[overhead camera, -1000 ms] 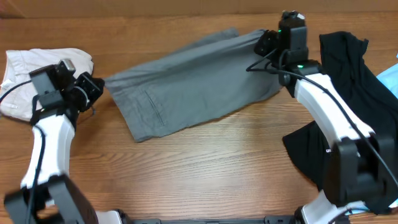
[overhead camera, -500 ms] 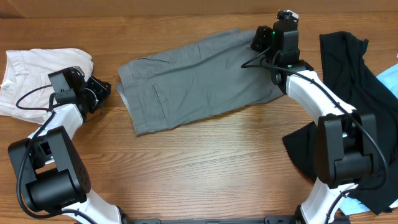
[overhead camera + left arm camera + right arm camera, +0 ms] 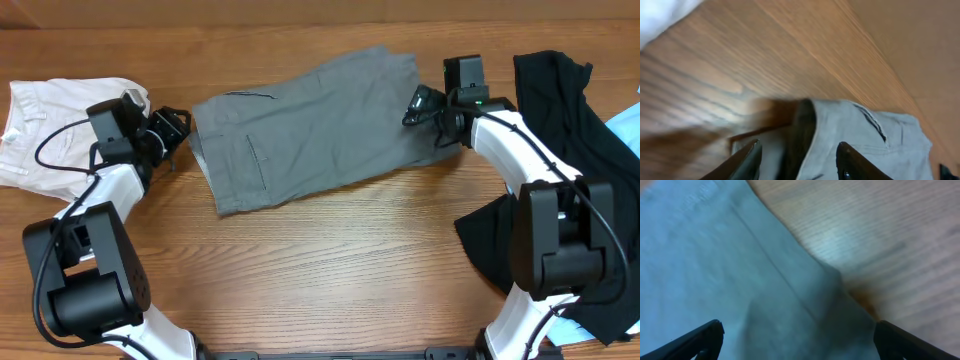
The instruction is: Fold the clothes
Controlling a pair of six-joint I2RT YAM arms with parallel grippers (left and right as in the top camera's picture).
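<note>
- the shorts [image 3: 310,130] lie spread flat on the table [image 3: 330,260], slanting across its far middle, with a stitched pocket showing near their left end.
- my left gripper [image 3: 176,131] hovers a little above the table, just beside the shorts' left edge.
- in the left wrist view its fingers [image 3: 747,161] stand apart, and the shorts' edge, with a dark fold, lies in the gap between them. the jaws are not closed on it.
- that view is blurred, so i cannot tell whether either finger touches the cloth.
- my right gripper [image 3: 418,104] is at the shorts' right end, near the upper corner.
- in the right wrist view its fingers [image 3: 700,339] are spread wide, one at each lower corner. grey cloth lies under and between them, with bare wood just past the hem. it holds nothing.
- a white garment [image 3: 45,130] lies at the table's left edge, beyond my left gripper and apart from the shorts.
- a black garment [image 3: 560,110] lies on the right, beyond my right arm, apart from the shorts.
</note>
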